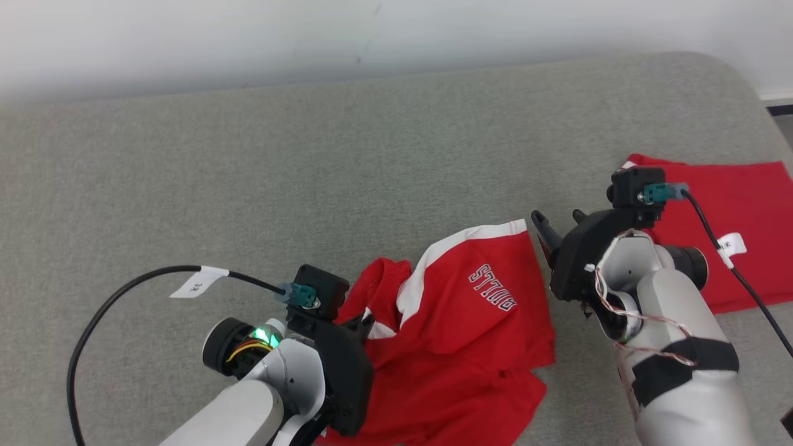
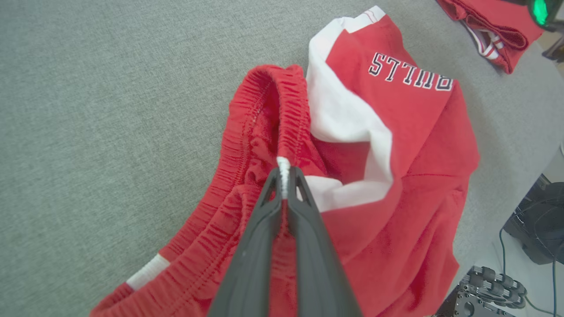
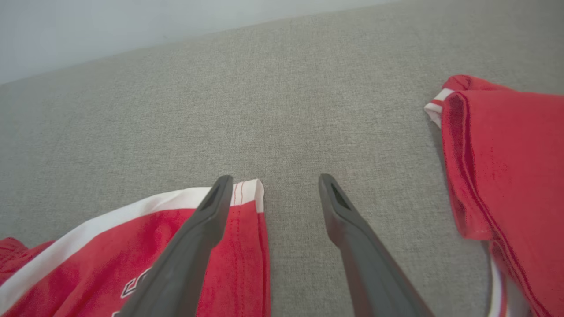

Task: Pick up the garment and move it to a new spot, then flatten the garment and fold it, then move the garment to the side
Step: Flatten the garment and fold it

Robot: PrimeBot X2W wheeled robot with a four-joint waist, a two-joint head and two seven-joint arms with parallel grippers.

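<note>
The garment (image 1: pixel 471 322) is a pair of red shorts with a white side stripe and "BULLS" lettering, lying crumpled on the grey table. My left gripper (image 1: pixel 364 322) is shut on its elastic waistband (image 2: pixel 264 110); in the left wrist view the left gripper (image 2: pixel 284 176) pinches a white seam of the band between its tips. My right gripper (image 1: pixel 557 218) stands open just right of the leg hem. In the right wrist view the right gripper (image 3: pixel 275 178) has its left finger (image 3: pixel 211 211) over the garment's (image 3: pixel 66 268) hem corner and its right finger over bare table.
A second red garment (image 1: pixel 743 204) lies folded at the table's right, close to my right arm; this folded garment (image 3: pixel 506 167) is also right of the open fingers. The grey table (image 1: pixel 310 155) stretches wide to the left and back. A white wall (image 1: pixel 248 37) borders its far edge.
</note>
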